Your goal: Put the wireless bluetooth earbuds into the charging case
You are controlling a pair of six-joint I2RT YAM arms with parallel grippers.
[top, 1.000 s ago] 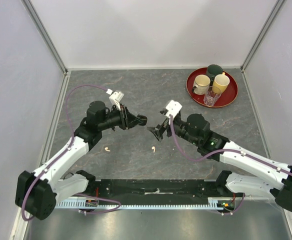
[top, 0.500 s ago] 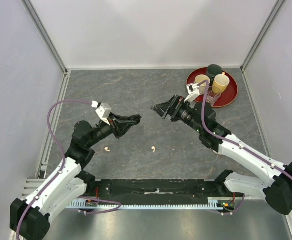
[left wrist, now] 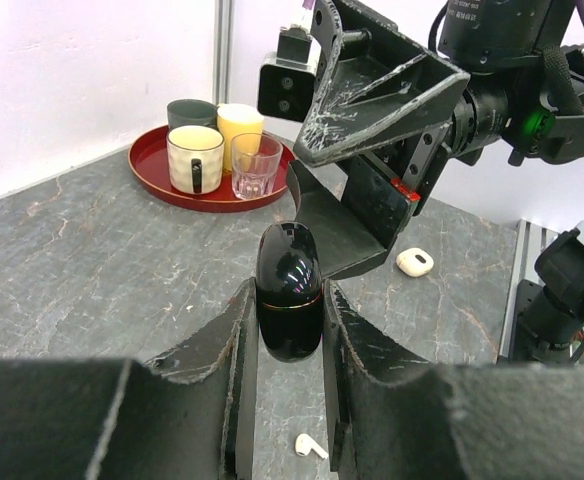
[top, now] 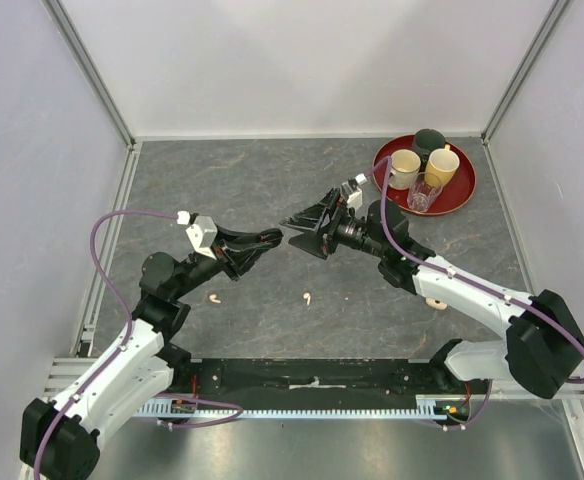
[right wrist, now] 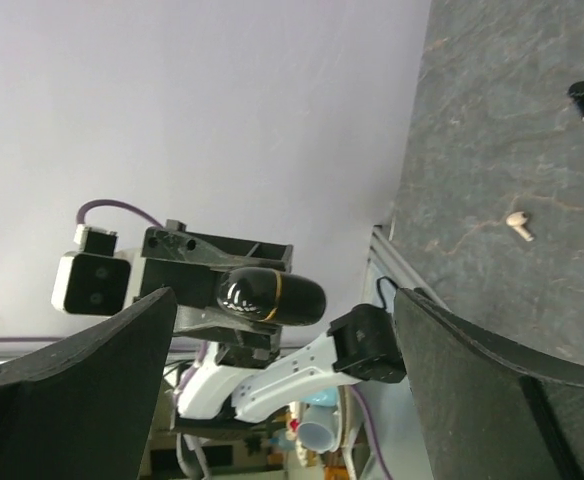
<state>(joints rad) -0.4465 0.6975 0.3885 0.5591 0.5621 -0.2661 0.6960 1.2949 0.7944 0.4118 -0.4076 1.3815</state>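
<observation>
Holding the shut charging case (left wrist: 289,290) pinched tight in the left gripper (top: 268,240), right gripper (top: 307,232) wide apart and empty just beside the case, 2 white earbuds (top: 307,298) loose on the counter (top: 272,180) below the case; prying it open could twist it out of that pinch.
</observation>
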